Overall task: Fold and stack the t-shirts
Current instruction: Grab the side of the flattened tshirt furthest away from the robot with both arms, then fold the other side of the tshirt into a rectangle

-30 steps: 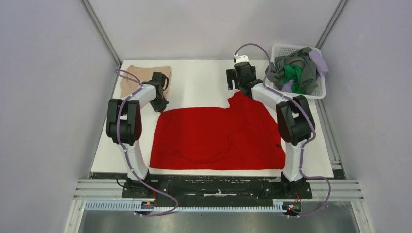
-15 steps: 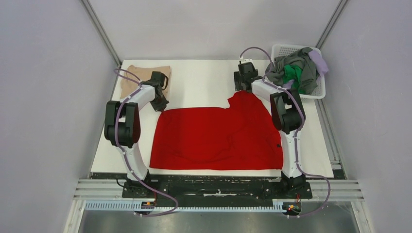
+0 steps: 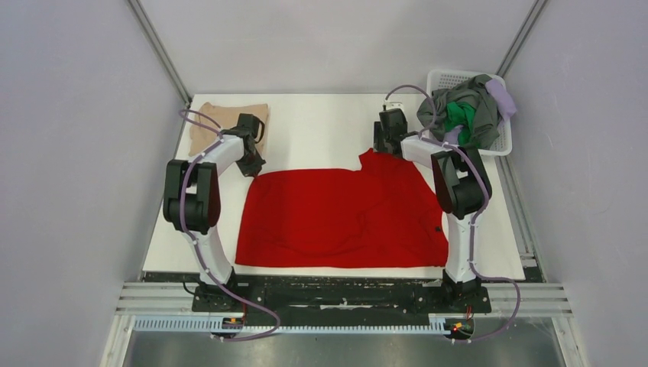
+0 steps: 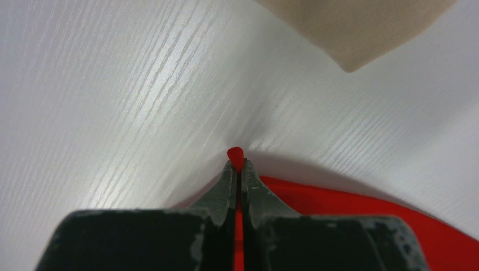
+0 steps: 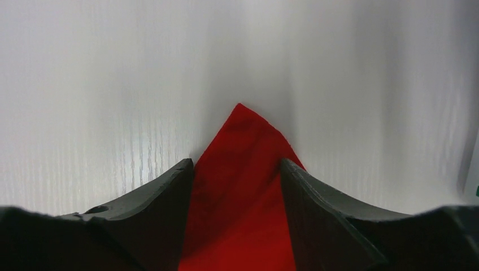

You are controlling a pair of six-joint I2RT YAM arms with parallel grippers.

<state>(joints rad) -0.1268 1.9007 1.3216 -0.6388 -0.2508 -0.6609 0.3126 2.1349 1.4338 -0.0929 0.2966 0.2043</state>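
- The red shirt point(image 3: 344, 214) lies spread flat on the white table point(image 3: 321, 122), between the two arms and reaching to the near edge.
- The left gripper point(image 4: 239, 167) is pressed together on the red shirt's far left corner. A small tip of cloth pokes out past its fingertips.
- The right gripper point(image 5: 237, 164) is low at the shirt's far right corner. Its fingers point(image 5: 169, 186) are spread, one on each side of the pointed cloth, which lies flat between them.
- A beige shirt point(image 3: 221, 122) lies folded at the table's far left corner, just beyond the left gripper and apart from the red one.
- A white basket point(image 3: 500, 147) sits at the far right corner, near the right gripper.
- It holds a heap of grey point(image 3: 474, 99), green point(image 3: 461, 116) and lavender point(image 3: 500, 95) shirts that hang over its rim.
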